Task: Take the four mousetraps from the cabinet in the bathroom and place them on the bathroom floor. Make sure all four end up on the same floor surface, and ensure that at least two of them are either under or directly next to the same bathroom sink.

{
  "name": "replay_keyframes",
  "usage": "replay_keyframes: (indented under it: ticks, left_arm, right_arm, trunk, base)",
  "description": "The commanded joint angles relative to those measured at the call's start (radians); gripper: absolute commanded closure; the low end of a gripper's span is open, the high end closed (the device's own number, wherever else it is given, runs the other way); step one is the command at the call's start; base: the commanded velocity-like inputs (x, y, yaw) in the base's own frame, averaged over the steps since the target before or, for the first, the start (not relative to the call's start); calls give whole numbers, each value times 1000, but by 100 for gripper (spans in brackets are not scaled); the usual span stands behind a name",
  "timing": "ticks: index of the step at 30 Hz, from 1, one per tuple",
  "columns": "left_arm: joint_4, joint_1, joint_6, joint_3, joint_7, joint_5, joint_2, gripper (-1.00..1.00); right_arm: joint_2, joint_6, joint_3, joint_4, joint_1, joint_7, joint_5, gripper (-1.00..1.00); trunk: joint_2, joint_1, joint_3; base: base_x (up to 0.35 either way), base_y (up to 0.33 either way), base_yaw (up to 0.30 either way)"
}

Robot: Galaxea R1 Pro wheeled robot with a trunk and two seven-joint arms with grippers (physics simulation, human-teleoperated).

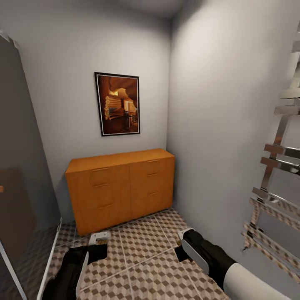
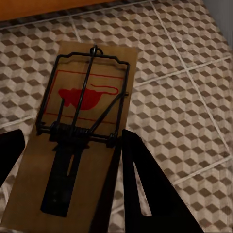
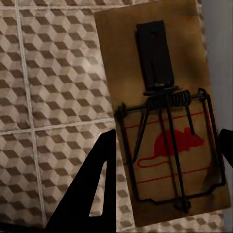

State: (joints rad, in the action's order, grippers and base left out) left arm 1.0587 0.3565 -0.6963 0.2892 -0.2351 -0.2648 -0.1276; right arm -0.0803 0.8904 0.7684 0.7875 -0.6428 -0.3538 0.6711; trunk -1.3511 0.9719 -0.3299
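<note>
Both arms sit low at the near edge of my head view, left gripper (image 1: 99, 237) at near left, right gripper (image 1: 186, 241) at near right, each well above the bathroom floor (image 1: 141, 250).

Left wrist view: left gripper (image 2: 68, 160) has its jaws closed narrow on a mousetrap (image 2: 77, 131), dark fingers (image 2: 141, 189) pressed against the long edges of the brown board. Black wire spring and a red mouse print show on the board's face. Cube-pattern tile lies behind it.

Right wrist view: right gripper (image 3: 167, 165) likewise has its jaws clamped on a second mousetrap (image 3: 165, 116), one finger (image 3: 97, 184) against one long edge, the other finger only just in view at the opposite edge. Same wire and red print. Tiled floor behind, a strip of grey wall along one side.

Farther on, the cabinet (image 1: 121, 187) stands against the far wall in the right corner, fronts flush. I cannot see inside it. A chrome towel rail (image 1: 275, 175) runs along the right wall. Above the cabinet hangs a framed picture (image 1: 118, 104).
</note>
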Motion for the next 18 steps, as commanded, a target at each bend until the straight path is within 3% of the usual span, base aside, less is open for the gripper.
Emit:
replay_keyframes:
  ticks: [1,4,7,11,13,18]
  left_arm:
    - [-15,1,17,4,-9,-11,-1,100]
    - [-62,1,69,7,-5,-10,0,100]
    - [-122,1,108,36,7,-9,3,100]
    - [-197,1,171,101,13,-9,9,100]
    - [-235,1,209,129,15,-8,10,100]
    - [-325,1,277,156,16,-8,15,100]
  right_arm:
    - [0,-18,7,-30,3,-5,12,100]
    - [3,-59,10,-101,8,12,12,100]
    - [7,-111,11,-180,11,46,11,100]
    - [11,-195,31,-285,12,85,9,100]
    - [14,-235,67,-330,12,95,4,100]
    - [24,-287,159,-376,12,102,-1,100]
  trunk:
    - [-1,-1,-1]
    - [-1,-1,-1]
    - [-1,-1,-1]
    - [-1,-1,-1]
    - [-1,-1,-1]
    - [-1,-1,-1]
  base:
    - [-345,0,0]
    - [-345,0,0]
    - [-345,0,0]
    - [-345,0,0]
    - [-345,0,0]
    - [-345,0,0]
